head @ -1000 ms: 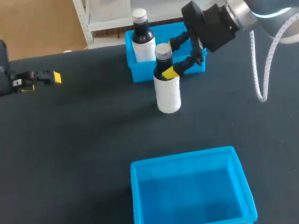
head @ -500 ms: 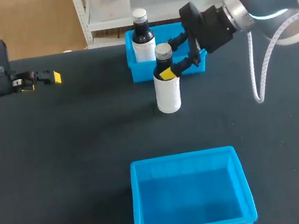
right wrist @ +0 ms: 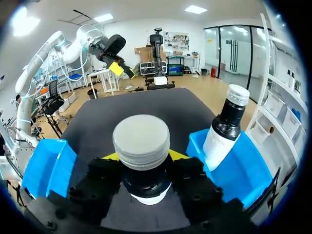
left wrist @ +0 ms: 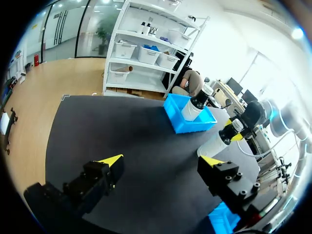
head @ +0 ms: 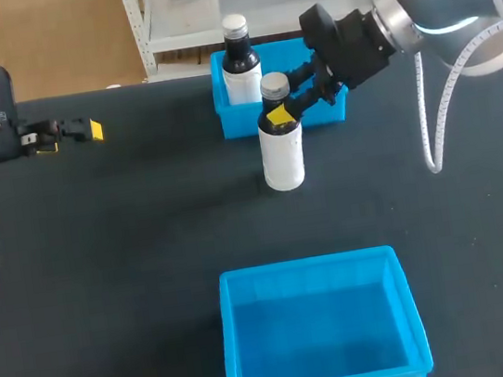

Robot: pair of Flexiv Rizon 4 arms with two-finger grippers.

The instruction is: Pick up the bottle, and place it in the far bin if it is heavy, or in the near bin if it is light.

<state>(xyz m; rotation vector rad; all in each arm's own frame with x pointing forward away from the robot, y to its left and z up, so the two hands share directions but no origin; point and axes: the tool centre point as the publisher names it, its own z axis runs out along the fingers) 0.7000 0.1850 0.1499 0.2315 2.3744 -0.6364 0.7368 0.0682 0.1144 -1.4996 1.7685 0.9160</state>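
Bottle (head: 283, 160) neck clamped in right claw (head: 279, 105) — left claw (left wrist: 162, 161) gapes open, well apart.

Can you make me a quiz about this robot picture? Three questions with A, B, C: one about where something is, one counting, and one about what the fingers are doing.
1. Where does the untouched bottle stand?
A. In the far bin
B. On a shelf
C. On the floor

2. How many bottles are there?
A. One
B. Two
C. Five

3. The left gripper has its fingers:
A. Shut on a bottle
B. Shut on a cloth
C. Open, holding nothing

Answers:
1 A: it stands inside the blue walls.
2 B: one is in the bin, and the gripped bottle stands on the table in the right gripper.
3 C: its yellow tips are far apart with nothing between them.
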